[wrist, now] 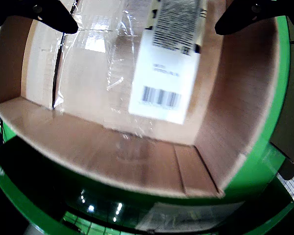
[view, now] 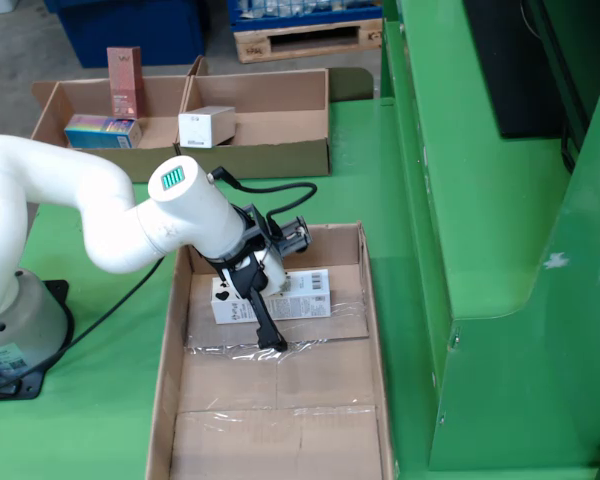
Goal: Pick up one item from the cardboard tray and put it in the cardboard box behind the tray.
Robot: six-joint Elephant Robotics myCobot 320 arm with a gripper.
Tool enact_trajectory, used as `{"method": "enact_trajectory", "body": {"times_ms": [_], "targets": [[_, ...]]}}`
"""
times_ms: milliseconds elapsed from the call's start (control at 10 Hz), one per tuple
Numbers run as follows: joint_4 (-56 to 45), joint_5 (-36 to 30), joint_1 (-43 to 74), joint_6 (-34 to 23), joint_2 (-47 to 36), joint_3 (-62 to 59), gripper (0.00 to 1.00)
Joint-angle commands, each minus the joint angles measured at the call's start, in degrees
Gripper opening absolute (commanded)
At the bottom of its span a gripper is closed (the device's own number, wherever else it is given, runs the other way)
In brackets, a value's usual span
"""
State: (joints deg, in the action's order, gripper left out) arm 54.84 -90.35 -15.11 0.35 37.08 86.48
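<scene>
half of white box (view: 302, 297) hidden behind tool (view: 270, 330); label blurred.

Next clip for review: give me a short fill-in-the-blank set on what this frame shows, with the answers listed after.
1. In the fixed view, the gripper hangs over a large cardboard box whose floor holds a single ____ carton.
2. The far tray has two compartments; its right one holds ____ item(s), a small box.
3. In the wrist view, the carton's label shows a black ____ near its lower edge.
4. The table under everything is painted ____.

Missing words: white; one; barcode; green
</scene>
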Motion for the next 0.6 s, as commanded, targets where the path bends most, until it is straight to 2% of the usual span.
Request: {"method": "enact_trajectory", "body": {"times_ms": [0, 500], "targets": [[1.4, -0.7, 1.8, -0.9, 2.9, -4.1, 1.00], [0.7, -0.5, 1.9, -0.6, 3.9, -5.0, 1.00]]}}
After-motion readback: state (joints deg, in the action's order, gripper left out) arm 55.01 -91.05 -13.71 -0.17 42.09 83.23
